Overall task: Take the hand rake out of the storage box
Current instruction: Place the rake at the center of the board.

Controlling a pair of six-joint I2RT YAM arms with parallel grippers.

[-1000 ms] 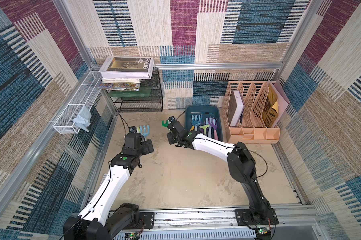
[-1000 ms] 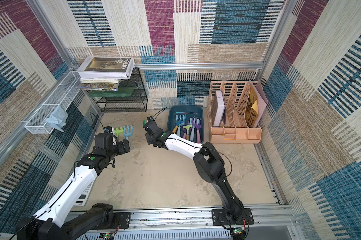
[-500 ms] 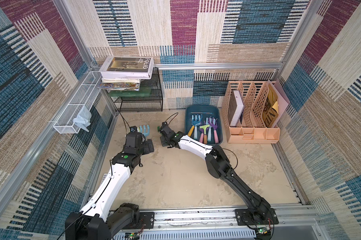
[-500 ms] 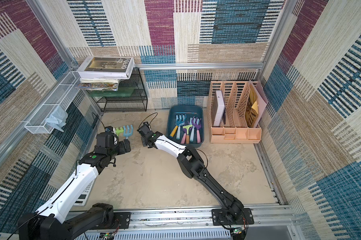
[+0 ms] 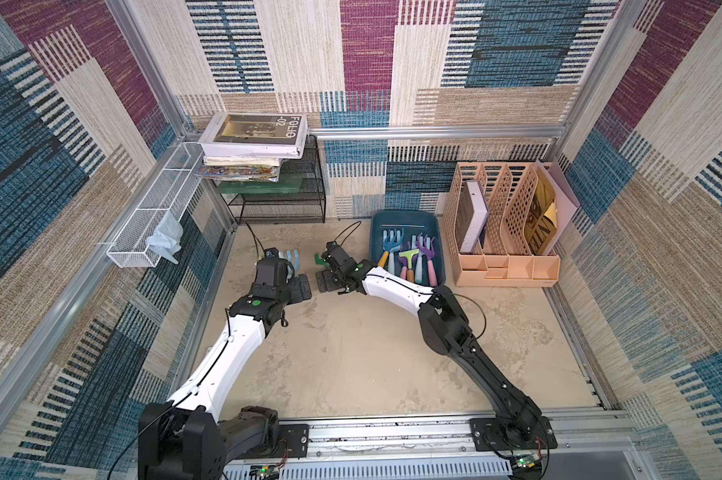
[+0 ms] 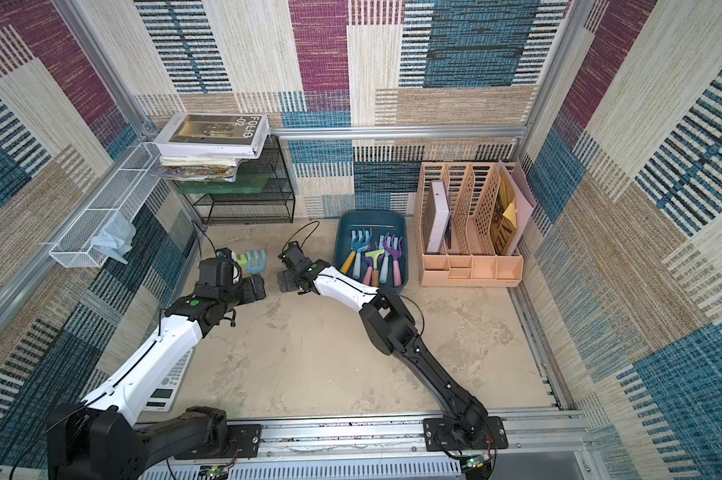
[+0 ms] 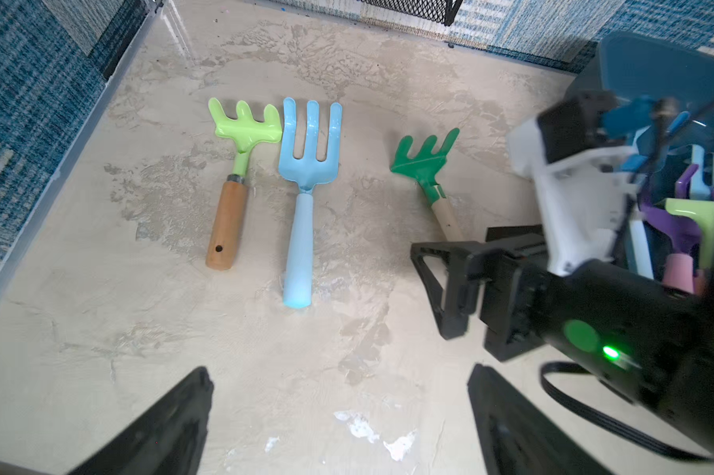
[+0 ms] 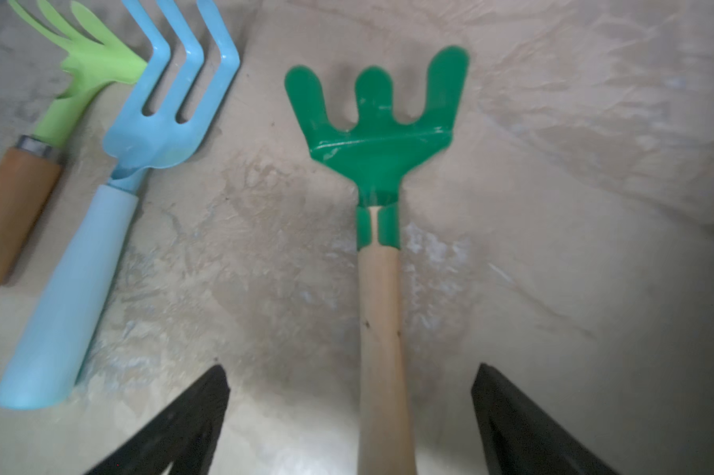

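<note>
Hand rake, the green one with the pale wooden handle, is lying flat on the counter, outside the storage box and near the box's side that faces the left arm. The right arm's fingers are standing wide apart on either side of that handle and gripping nothing, with bare counter showing between each finger and the wood. I am reading that as a completed release, so I am judging the removal itself as done. Further toward the left arm, a light blue fork and a light green rake are lying close together, also out of the box. The left arm's fingers are hanging fully open over bare counter short of those two, holding nothing. Several tools are resting inside the box, handles pointing toward me. I am seeing little left to do: drawing the right arm back without nudging the handle. Whether any of the boxed tools should come out as well, I cannot tell
</note>
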